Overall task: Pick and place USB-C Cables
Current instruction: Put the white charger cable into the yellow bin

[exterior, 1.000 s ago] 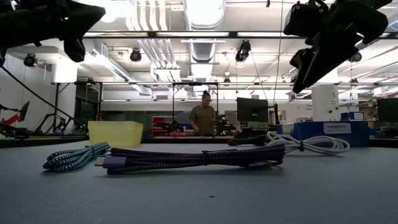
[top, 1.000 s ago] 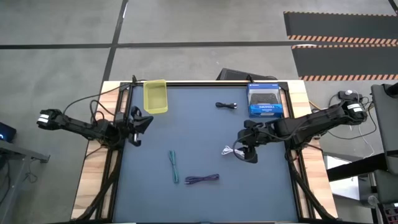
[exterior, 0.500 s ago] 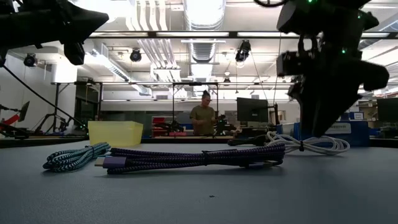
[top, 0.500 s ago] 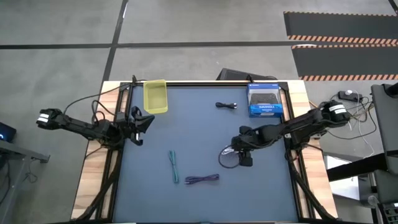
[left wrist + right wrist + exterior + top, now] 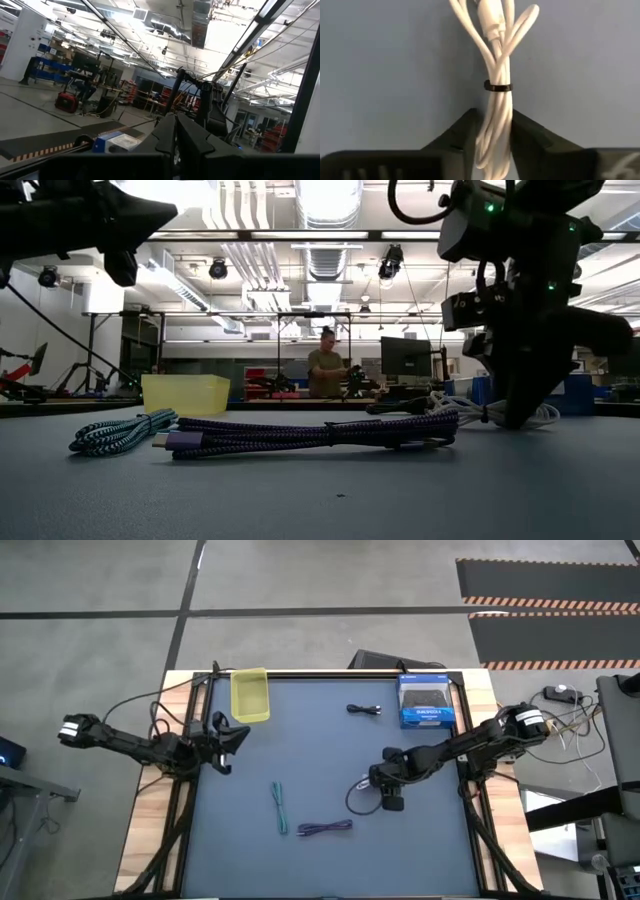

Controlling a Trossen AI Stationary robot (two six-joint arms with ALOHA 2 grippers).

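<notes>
The white USB-C cable lies bundled on the dark mat right of centre, and my right gripper stands down over it, shut on the bundle. The green cable and the purple cable lie flat near the mat's front. The black cable lies toward the far edge. A yellow bin stands at the far left corner. My left gripper waits shut at the mat's left edge, holding nothing. My right gripper pinches the white cable's bundle between its two fingers, on the stretch just short of the black tie. The fingers come from above, pointing down, one on each long side of the bundle. The cable lies on the mat.
A blue box stands at the far right of the mat, near the black cable. Wooden borders and a black frame edge the mat. A person stands at a bench far behind the table.
My right gripper has come down and a little toward the table's left and near edges, from above the mat to the white cable. The cable has stayed where it was on the mat.
</notes>
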